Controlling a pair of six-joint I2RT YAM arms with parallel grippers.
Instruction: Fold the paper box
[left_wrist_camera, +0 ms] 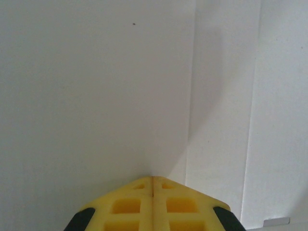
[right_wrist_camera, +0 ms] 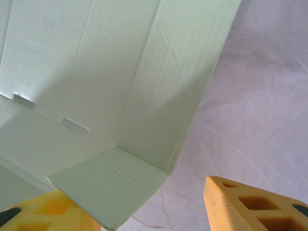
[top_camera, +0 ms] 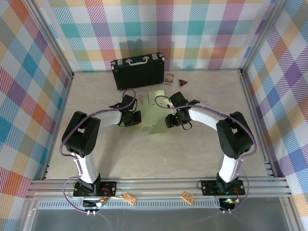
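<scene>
Yellow fingers (left_wrist_camera: 130, 204) of the left gripper (left_wrist_camera: 153, 179) are pressed flat together, their tips touching the pale card of the paper box (left_wrist_camera: 96, 96), which runs smooth and creased across the left wrist view. Across the sheet, the right gripper (right_wrist_camera: 130, 192) stands with its jaws apart. One corner flap of the light-green card lies over the finger at the lower left, while the other finger (right_wrist_camera: 250, 207) is clear of the card, above bare tabletop.

From above, the left gripper (top_camera: 134, 117) meets the box's left edge and the right gripper (top_camera: 169, 119) its right edge, so the paper box (top_camera: 154, 108) lies between them as a mostly flat cut-out with flaps. It sits mid-table, just in front of a black case (top_camera: 138, 71) with a metal handle.

Both arms rise from bases at the near edge of the table (top_camera: 159, 159), bend at black elbows pushed outward, and send white forearms inward and low toward the card, wrists angled down.

A small printed packet (top_camera: 169, 78) and a dark triangular piece (top_camera: 183, 83) lie just right of the case. Checked cloth walls (top_camera: 29, 72) in pastel colours close the scene.
</scene>
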